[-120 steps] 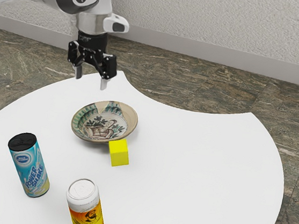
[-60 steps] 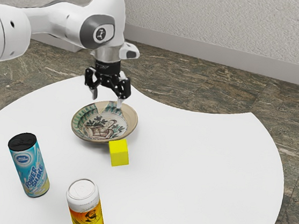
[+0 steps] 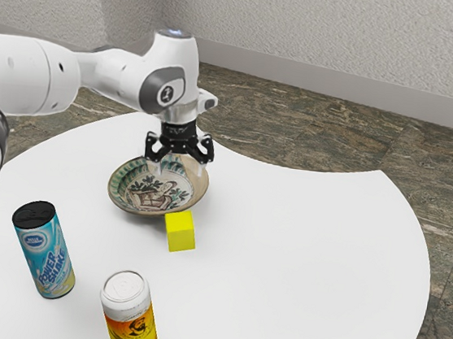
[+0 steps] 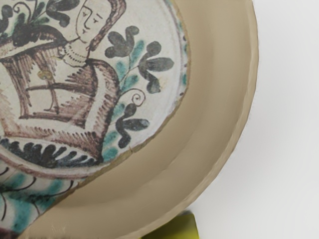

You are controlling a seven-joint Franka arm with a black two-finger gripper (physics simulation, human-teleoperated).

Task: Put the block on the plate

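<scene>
In the exterior view the pincer [image 3: 180, 171] hangs over the plate [image 3: 119, 193], its two fingers spread apart with nothing between them. The yellow block [image 3: 180, 232] sits on the desk [image 3: 307, 252], right by the plate's rim.

In the wrist view the block peeks out past the rim of the painted plate.

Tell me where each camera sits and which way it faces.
Exterior view: beside the arm, looking down across the white table; the arm and its open tool show, entering from the view's left.
Wrist view: mounted at the tool, facing down onto the painted plate.
Shared: the plate and the yellow block, partly visible past the plate's rim in the wrist view.
</scene>
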